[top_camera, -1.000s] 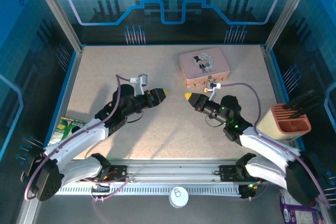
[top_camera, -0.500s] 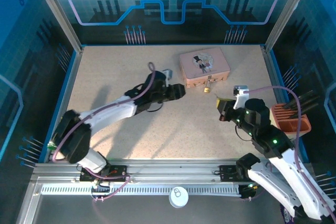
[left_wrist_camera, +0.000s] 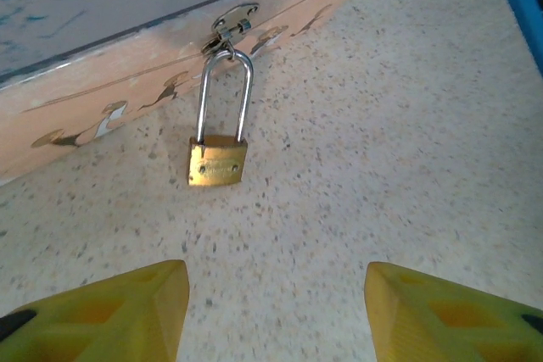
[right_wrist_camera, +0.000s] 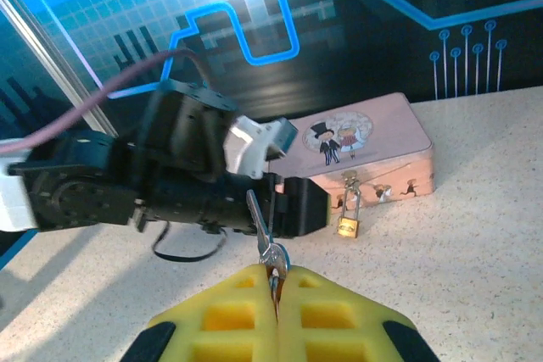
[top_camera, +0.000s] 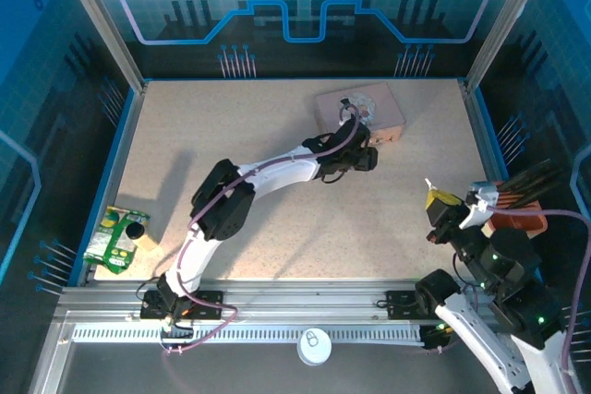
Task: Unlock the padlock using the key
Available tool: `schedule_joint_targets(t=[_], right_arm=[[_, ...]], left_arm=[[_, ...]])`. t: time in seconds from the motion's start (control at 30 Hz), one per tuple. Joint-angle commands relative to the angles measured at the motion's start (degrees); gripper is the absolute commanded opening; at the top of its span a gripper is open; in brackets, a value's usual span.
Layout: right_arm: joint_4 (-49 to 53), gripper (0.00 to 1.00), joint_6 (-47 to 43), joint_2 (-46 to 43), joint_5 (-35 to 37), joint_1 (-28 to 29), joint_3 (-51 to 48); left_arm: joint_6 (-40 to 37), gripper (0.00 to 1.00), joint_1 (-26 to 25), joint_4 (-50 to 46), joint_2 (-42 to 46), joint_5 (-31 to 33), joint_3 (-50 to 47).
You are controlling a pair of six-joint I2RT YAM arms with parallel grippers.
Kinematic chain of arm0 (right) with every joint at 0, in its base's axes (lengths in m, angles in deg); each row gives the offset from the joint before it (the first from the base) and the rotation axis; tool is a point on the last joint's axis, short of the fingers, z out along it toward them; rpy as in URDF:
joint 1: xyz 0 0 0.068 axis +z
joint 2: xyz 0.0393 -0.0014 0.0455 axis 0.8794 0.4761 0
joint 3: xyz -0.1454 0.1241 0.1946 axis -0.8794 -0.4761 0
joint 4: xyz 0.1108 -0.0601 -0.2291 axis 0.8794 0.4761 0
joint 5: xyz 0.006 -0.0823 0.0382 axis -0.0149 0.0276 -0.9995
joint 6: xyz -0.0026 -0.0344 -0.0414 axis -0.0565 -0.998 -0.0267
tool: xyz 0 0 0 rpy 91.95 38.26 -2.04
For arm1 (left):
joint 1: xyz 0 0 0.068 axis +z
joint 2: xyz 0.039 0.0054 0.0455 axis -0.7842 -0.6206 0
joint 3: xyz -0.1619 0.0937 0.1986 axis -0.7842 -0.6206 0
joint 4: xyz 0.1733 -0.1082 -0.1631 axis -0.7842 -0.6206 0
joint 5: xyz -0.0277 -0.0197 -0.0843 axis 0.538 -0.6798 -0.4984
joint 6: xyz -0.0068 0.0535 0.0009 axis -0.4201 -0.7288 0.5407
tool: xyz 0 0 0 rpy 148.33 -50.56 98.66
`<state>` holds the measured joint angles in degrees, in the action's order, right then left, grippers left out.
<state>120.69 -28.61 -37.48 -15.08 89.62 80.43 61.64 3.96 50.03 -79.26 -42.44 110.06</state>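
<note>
Right end effector pinching one key; one padlock on tin.

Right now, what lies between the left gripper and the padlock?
Bare speckled tabletop, in the left wrist view: the open left gripper faces the padlock.

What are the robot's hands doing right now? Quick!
Left hand: open, holding nothing, pointed at the padlock.
Right hand: closed, holding the key.
</note>
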Motion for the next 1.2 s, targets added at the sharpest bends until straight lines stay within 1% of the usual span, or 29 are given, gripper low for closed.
schedule_joint_targets(t=[0.0, 0.27, 0.43, 0.53, 0.67, 0.73, 0.83, 1.17], right_arm=[[1.3, 0.0, -1.7, -2.2, 1.8, -0.4, 1.0], [1.7, 0.0, -1.9, -3.8, 1.4, -0.4, -0.4], [0.8, 0.0, -1.9, -4.2, 0.4, -0.4, -1.2], [0.2, 0.0, -1.8, -4.2, 0.0, -0.4, -1.6], [-0.3, 0.0, -1.3, -4.2, -0.9, -0.4, -2.1], [-0.4, 0.0, -1.1, -4.2, -1.2, -0.4, -2.3], [-0.4, 0.0, -1.0, -4.3, -1.3, -0.4, -2.5], [-0.9, 0.0, -0.6, -4.0, -1.5, -0.4, -3.1]], left_arm=[[-2.9, 0.58, -0.6, -5.6, -5.1, 4.4, 7.3], [-5.7, 0.57, -1.0, -14.7, -17.0, 10.7, 24.2], [-5.4, 0.58, -1.0, -18.2, -21.4, 13.7, 29.9], [-5.0, 0.58, -0.9, -20.5, -24.3, 14.6, 34.2], [-4.9, 0.59, -0.9, -21.8, -27.9, 13.7, 39.4], [-4.4, 0.59, -0.9, -21.7, -28.9, 13.8, 40.6], [-3.7, 0.56, -0.6, -20.9, -29.7, 13.7, 40.8], [-4.5, 0.39, -0.1, -20.7, -29.4, 16.8, 40.2]])
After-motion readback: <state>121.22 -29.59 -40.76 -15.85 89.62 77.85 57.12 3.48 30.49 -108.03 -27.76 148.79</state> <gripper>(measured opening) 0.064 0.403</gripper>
